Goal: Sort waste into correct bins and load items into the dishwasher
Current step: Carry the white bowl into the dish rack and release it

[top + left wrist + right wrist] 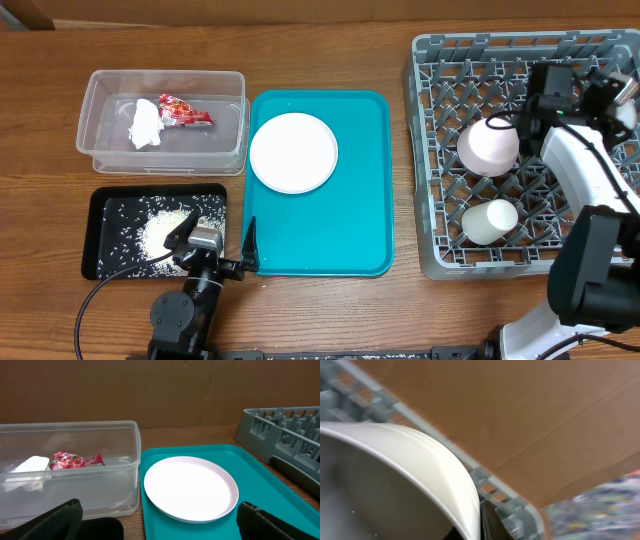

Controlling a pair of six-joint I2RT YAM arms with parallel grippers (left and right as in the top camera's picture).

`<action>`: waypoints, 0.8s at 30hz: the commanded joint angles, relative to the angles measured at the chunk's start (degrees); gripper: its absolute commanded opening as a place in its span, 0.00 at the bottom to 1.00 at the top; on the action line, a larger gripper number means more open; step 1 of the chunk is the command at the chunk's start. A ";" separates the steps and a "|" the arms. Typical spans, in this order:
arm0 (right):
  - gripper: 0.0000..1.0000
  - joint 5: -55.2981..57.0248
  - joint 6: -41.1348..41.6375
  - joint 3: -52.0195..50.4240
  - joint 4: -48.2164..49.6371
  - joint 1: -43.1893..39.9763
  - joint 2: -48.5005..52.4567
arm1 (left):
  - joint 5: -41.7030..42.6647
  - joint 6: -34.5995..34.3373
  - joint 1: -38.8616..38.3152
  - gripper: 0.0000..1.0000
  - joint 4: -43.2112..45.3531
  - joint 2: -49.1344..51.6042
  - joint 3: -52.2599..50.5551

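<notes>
My right gripper is shut on the rim of a white bowl and holds it over the grey dishwasher rack. In the right wrist view the bowl's rim is at the left of the frame, with a dark finger pressed against it. A white cup lies in the rack's near part. A white plate sits on the teal tray. My left gripper is open and empty at the tray's near left corner; the plate lies ahead of it.
A clear plastic bin at the left holds a red wrapper and a crumpled white tissue. A black tray with spilled rice lies in front of it.
</notes>
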 commanded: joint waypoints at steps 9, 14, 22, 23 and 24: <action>0.04 -3.93 -8.37 -1.03 -1.40 -2.51 0.09 | 0.63 0.87 0.33 1.00 -0.11 -0.42 -0.20; 0.04 -5.92 -8.37 -2.99 -0.90 0.07 0.11 | 0.63 0.87 0.33 1.00 -0.11 -0.42 -0.20; 0.05 -4.50 -8.35 -5.70 -1.09 1.79 1.99 | 0.63 0.87 0.33 1.00 -0.11 -0.42 -0.20; 0.07 -4.50 -8.37 -5.70 -0.96 2.51 1.99 | 0.63 0.87 0.33 1.00 -0.11 -0.42 -0.20; 0.10 -4.50 -8.37 -5.70 -0.81 3.50 1.99 | 0.61 0.87 0.33 1.00 -0.11 -0.42 -0.20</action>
